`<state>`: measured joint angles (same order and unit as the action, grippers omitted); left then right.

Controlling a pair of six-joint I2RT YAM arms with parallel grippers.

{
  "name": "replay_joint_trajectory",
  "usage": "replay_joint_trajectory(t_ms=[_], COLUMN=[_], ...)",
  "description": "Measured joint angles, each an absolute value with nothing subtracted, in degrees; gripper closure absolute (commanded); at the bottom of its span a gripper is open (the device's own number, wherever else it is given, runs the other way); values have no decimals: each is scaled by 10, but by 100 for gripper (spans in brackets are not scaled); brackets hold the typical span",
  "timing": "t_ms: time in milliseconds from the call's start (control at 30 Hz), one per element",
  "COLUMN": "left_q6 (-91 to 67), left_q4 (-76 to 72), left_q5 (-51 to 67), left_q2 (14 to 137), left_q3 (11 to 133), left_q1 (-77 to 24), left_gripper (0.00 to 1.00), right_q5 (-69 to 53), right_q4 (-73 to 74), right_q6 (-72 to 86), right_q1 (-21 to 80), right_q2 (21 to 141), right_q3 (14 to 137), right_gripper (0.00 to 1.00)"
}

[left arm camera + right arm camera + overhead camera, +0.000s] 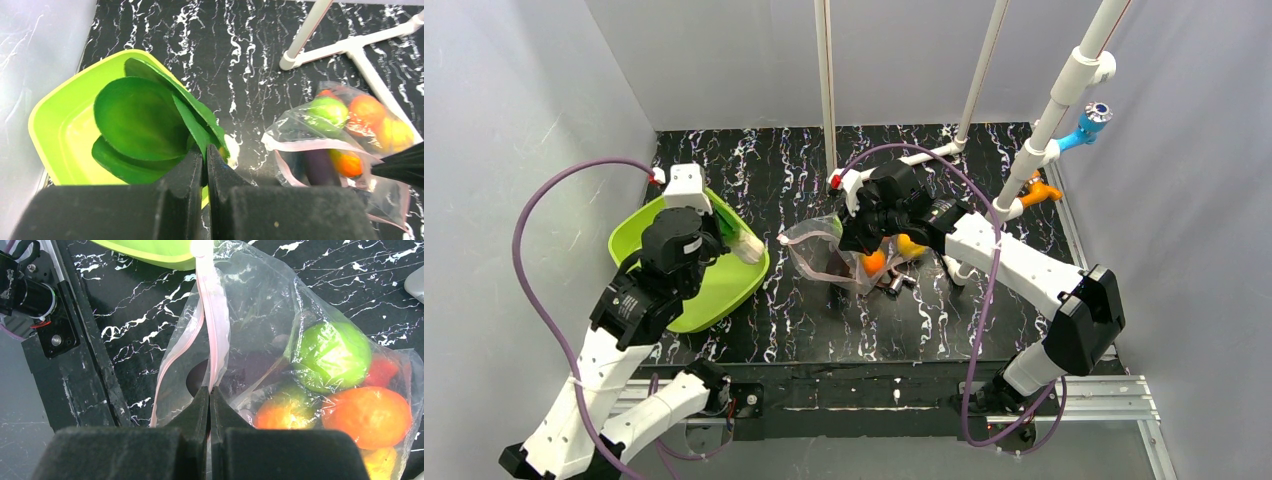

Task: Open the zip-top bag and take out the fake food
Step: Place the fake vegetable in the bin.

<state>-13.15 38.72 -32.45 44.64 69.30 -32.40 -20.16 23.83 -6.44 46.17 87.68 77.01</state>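
Pinching the zip-top bag [260,305] by its strip, the right gripper [209,392] has toys crowding its right (orange [367,415], green fruit [330,355]); the left gripper [205,160] clamps bok choy [140,120] above the tray [55,130] rim.

Clear, crinkly zip-top bag [250,305] crumpled mid-desk [824,330], pink zip strip [212,305] parted. Inside: green round fruit [330,357], orange [367,417], red piece [382,371], purple eggplant [320,167], yellow lemon [380,462]. Leafy bok choy [140,120] outside, over lime-green tray [50,130].
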Motion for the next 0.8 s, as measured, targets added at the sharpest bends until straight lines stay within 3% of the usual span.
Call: replay_joint_trajectory(t_ms=[800], left_q6=[-117], left_q4=[369], left_q5=[-201], left_q2=[477], left_q3=[585], left_q1=[-158], left_gripper=[95], right_q5=[-212], right_q4=[235], right_q6=[-64], right_q1=[462], right_q2=[877], right_q3=[761], right_gripper=[99])
